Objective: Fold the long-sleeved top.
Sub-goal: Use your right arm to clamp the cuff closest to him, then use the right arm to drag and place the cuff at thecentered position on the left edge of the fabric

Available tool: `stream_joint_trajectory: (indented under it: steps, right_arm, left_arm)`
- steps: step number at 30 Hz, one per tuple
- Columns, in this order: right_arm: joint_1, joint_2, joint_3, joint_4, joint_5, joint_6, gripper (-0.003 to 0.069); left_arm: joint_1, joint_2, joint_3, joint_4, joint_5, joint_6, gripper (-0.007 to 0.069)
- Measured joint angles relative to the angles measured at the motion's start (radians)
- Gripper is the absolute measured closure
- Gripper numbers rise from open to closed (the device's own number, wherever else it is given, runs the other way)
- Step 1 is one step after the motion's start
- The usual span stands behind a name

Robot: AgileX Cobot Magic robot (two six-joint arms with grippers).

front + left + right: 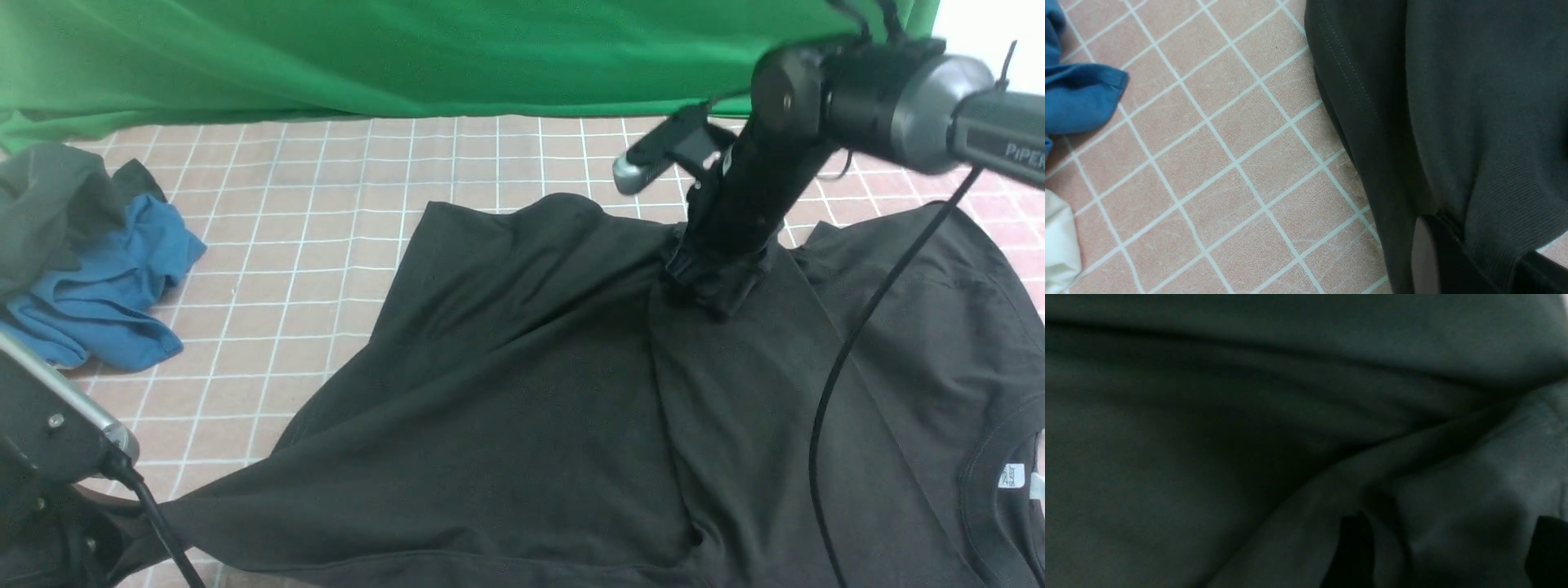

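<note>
left gripper (pixel 1486 253): pinching long-sleeved top (pixel 522 408) | right gripper (pixel 1445 547): spread, cloth bunched beneath | body unfolded, folding left

The right arm (pixel 865 102), toward two o'clock in the front view, is matte black with a silvery-grey rounded joint collar, a dark grey link lettered "PiPER" in white and black cables. At eight o'clock, the left arm (pixel 49 457) shows a black housing dotted with small round screws, a pale silver edge strip and a black cable.
</note>
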Motion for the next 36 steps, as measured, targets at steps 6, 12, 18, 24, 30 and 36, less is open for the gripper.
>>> stream_joint_trajectory:
  steps: [6,12,18,24,30,36]
  right_arm:
    - [0.000,0.025,0.046,-0.063,-0.155,-0.004,0.0093]
    - [0.000,0.026,0.048,-0.090,-0.168,-0.014,0.0356]
    - [-0.002,0.002,0.033,-0.099,-0.105,-0.037,0.0550]
    - [0.000,-0.138,0.031,-0.099,0.001,-0.114,0.0551]
    - [0.027,-0.293,0.031,-0.099,0.121,-0.338,0.0551]
    - [0.084,-0.423,0.031,-0.098,0.132,-0.519,0.0551]
  left_arm:
    - [0.000,0.000,0.000,-0.009,0.000,-0.001,0.0603]
    - [0.000,0.000,0.000,-0.010,0.000,-0.003,0.0603]
    - [0.000,0.000,0.000,-0.011,0.000,-0.003,0.0603]
    - [0.000,0.000,0.000,-0.018,0.000,-0.003,0.0603]
    - [0.000,0.000,0.000,-0.018,0.000,-0.003,0.0603]
    - [0.000,0.000,0.000,-0.018,0.000,-0.003,0.0603]
